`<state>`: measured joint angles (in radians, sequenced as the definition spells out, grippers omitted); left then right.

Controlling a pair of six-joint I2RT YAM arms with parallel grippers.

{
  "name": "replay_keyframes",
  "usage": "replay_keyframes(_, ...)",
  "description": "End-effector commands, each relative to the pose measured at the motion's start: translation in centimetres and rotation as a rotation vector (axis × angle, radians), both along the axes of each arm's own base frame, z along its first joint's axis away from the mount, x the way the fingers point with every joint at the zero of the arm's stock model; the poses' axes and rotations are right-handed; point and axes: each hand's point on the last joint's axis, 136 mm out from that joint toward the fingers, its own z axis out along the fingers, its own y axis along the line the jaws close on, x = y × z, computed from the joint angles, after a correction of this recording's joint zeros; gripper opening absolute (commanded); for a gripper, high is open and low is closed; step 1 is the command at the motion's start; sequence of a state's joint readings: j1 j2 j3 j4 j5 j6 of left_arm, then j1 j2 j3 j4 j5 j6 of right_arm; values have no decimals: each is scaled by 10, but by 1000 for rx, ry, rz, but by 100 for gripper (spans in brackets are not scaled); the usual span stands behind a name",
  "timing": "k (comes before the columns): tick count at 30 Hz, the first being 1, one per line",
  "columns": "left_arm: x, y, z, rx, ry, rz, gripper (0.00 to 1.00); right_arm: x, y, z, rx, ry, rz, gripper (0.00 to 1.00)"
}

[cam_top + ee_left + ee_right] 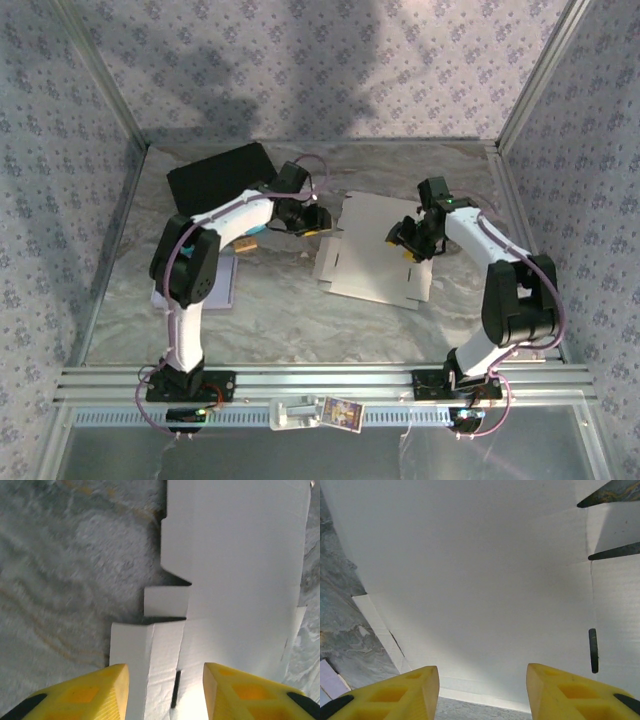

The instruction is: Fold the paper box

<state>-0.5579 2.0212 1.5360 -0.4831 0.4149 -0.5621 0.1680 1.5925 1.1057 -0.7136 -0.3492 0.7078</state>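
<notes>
Lying flat, paper box (375,250) spans both grippers' fingers (102,692)

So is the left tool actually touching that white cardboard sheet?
Cannot tell. In the left wrist view the left tool has open yellow fingers over the white cardboard sheet, but no contact or gap shows.

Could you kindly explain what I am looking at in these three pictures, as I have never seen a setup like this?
Two robot arms are bolted to the near edge of a marbled table. The wide picture looks down from above and behind them. The other two come from cameras on the wrists, so the yellow fingers at the bottom belong to each arm's own claw. An unfolded white paper box lies flat between the arms. The left claw and the right claw both hang open over it, holding nothing. A black sheet lies at the back left.
</notes>
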Motion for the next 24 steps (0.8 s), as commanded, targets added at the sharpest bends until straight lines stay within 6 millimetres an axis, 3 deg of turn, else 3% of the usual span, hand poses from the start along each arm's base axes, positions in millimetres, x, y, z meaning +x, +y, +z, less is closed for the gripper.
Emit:
replay_keyframes(1, 2, -6, -10, 24, -18, -130, 43, -4, -4, -17, 10, 76, -12, 51)
replay_keyframes(7, 30, -22, -23, -1, -16, -100, 45, 5, -8, -27, -19, 94, 15, 50)
replay_keyframes(13, 54, -40, -27, -68, -31, -49, 46, 13, -8, -26, -4, 87, 10, 49)
replay_keyframes(17, 57, -52, -36, -121, 23, -43, 45, 14, -7, -26, 4, 85, 10, 49)
replay_keyframes(24, 49, -51, -49, -123, 94, -21, 44, 17, -10, -37, 10, 104, 4, 49)
